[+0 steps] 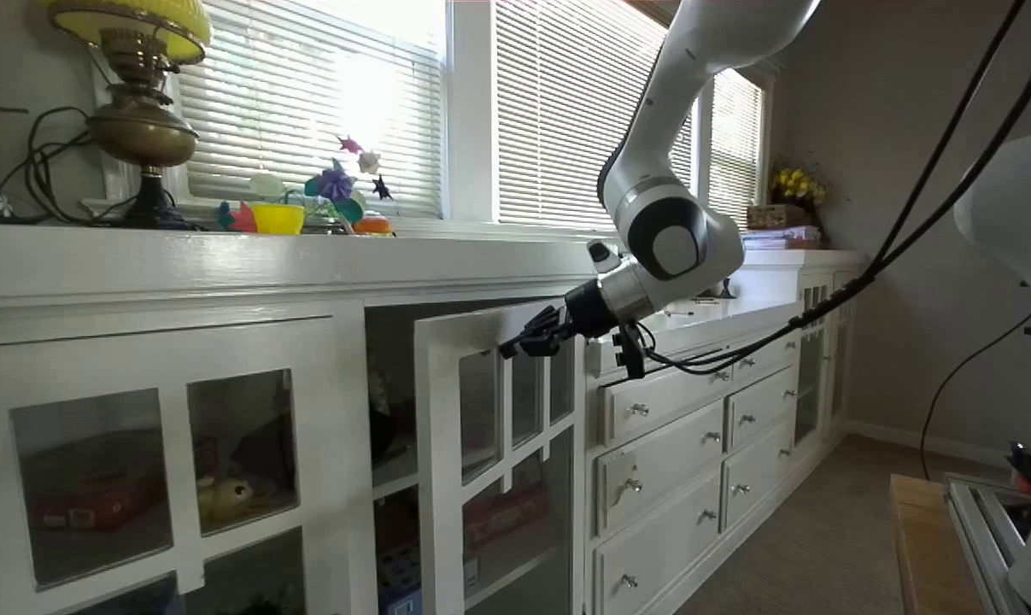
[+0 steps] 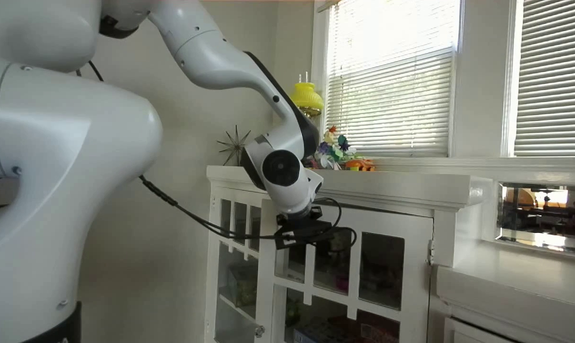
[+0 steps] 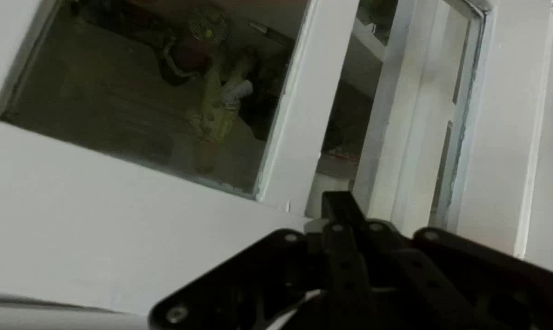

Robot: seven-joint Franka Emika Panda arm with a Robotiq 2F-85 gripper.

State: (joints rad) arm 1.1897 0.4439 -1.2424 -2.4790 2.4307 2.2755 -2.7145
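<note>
We see the gripper (image 3: 344, 204) with its fingers drawn together, tip beside tip. They sit at the upper part of the glazed door (image 1: 515, 459); whether they touch its wood or glass, we cannot tell. The door stands ajar on the white cabinet (image 1: 340, 410), its free edge out from the frame, and a dark gap runs along that side. Above the gripper we find the ledge (image 1: 310, 265); past the door's hinged side we find drawers (image 1: 664, 448), with black cables (image 1: 840, 297) sagging in front. The wrist view shows us a dim yellowish figure (image 3: 216, 114) through a pane. In an exterior view we get the fingertips (image 1: 509, 349) from the side; the wrist hardware (image 2: 297, 233) hides them in an exterior view where we make out the hinge (image 2: 430, 252).
</note>
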